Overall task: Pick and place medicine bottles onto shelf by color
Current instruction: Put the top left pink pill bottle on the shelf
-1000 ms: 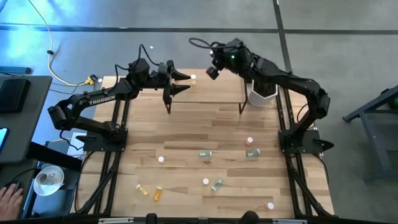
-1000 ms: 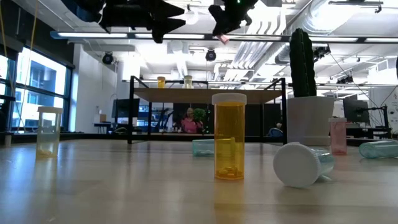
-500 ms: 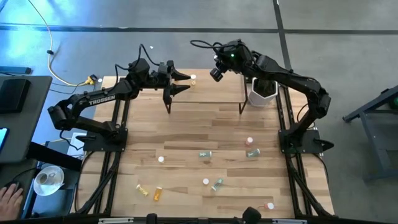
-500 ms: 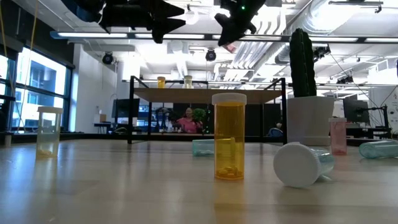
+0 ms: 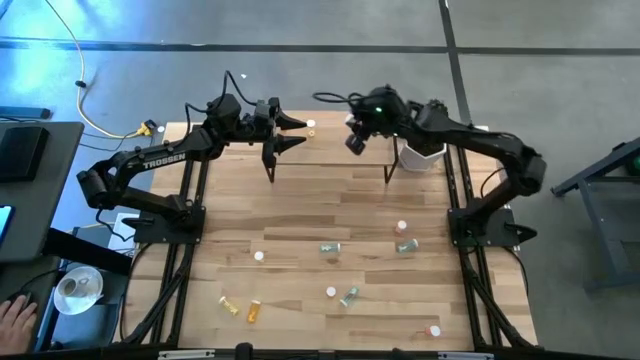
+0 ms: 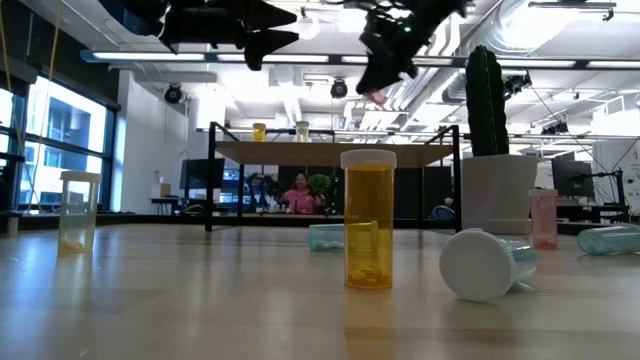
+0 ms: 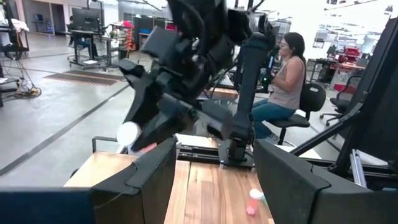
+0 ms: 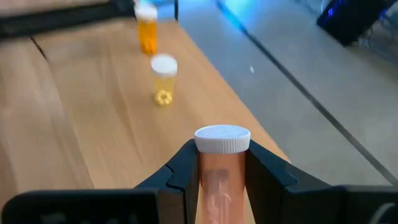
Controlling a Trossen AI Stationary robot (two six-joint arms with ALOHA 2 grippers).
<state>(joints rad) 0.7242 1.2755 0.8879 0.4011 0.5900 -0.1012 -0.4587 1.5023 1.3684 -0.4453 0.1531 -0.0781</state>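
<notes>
The shelf point(image 5: 335, 152) stands at the table's far middle, with an orange bottle point(image 8: 147, 30) and a yellow bottle point(image 8: 163, 79) upright on its left part. My right gripper point(image 5: 355, 138) hangs above the shelf, shut on a pink bottle point(image 8: 221, 177) with a white cap. It also shows high in the low view point(image 6: 378, 92). My left gripper point(image 5: 298, 133) is open and empty above the shelf's left end; its fingers frame the left wrist view point(image 7: 214, 180). Other bottles stand or lie on the tabletop's near half. My right gripper pinches the pink bottle's body point(image 8: 221, 167) between its two fingers, just below the white cap point(image 8: 222, 139). The fingers point(image 6: 385, 60) slant down from the table's right side. The bottle is tilted and lifted clear above the shelf.
A white cactus pot point(image 5: 422, 150) stands right of the shelf. On the table are an upright orange bottle point(image 6: 368, 225), a lying green bottle point(image 6: 485, 262), a yellow bottle point(image 6: 78, 210) and a pink bottle point(image 5: 401, 228). A person sits beyond the table point(image 7: 283, 74).
My right gripper has gone down and toward the table's near edge with the pink bottle, which stays clear of the shelf.
</notes>
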